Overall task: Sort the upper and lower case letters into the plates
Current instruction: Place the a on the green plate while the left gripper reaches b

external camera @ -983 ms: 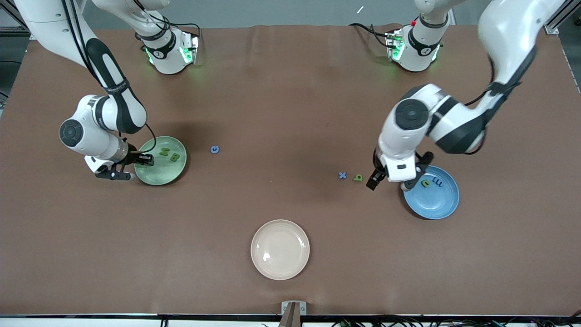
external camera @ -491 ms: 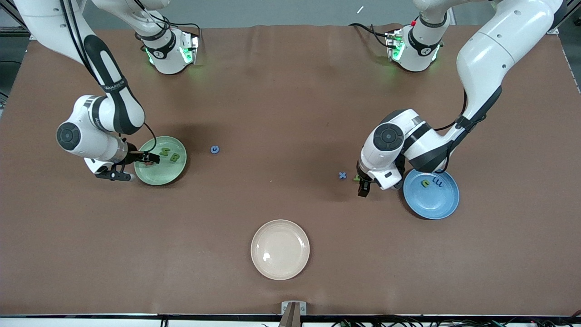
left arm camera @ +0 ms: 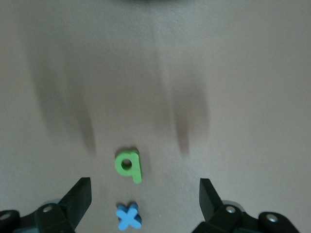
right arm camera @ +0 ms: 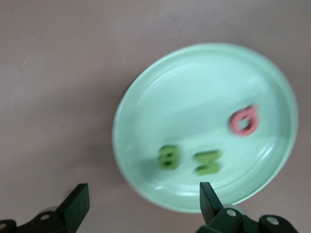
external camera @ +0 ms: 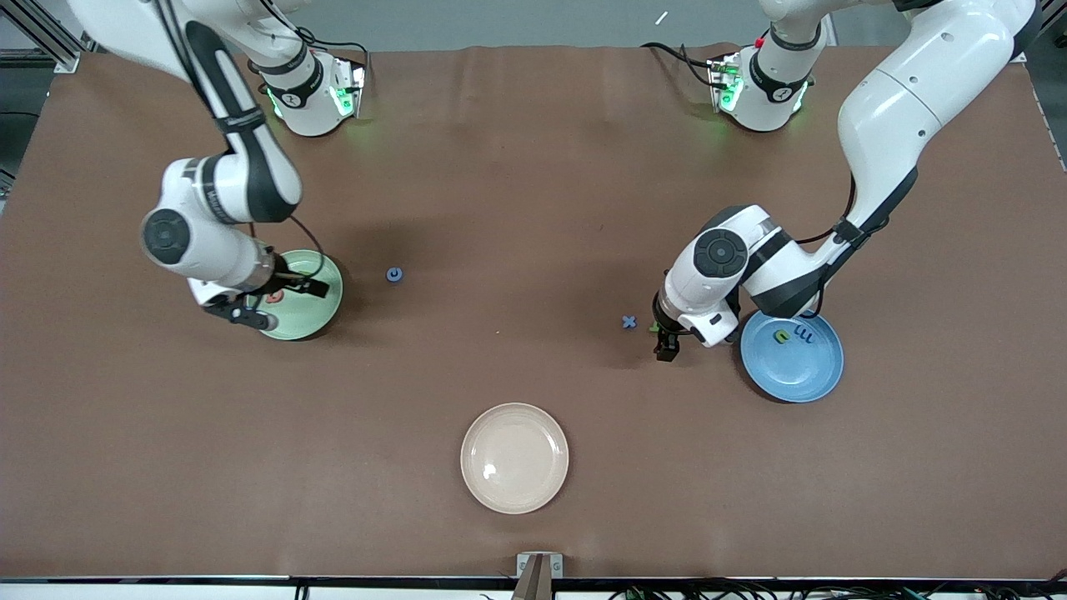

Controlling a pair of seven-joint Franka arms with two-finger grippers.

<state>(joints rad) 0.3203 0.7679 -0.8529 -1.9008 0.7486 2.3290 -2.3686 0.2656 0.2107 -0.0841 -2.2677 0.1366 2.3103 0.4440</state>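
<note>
Front view, plates: the green plate [external camera: 321, 321] sat at centre-left under the right gripper [external camera: 279, 302]; the blue plate [external camera: 792, 367] at centre-right beside the left gripper [external camera: 664, 342]; a blue ring letter [external camera: 394, 274] and a blue x [external camera: 629, 322] lay loose between them.
Left wrist view: fingers spread, empty, over a green letter [left arm camera: 129, 166], lower centre.
Handling: it looked light and stiff; pinch its flat sides.
Right wrist view: fingers spread, empty, over green B [right arm camera: 168, 157], M [right arm camera: 208, 162] and a pink letter [right arm camera: 244, 121].
Writing: letters only.

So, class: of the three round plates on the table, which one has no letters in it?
The cream-white plate, nearest the front camera. The mint green plate holds three letters and the blue plate holds two.
</note>
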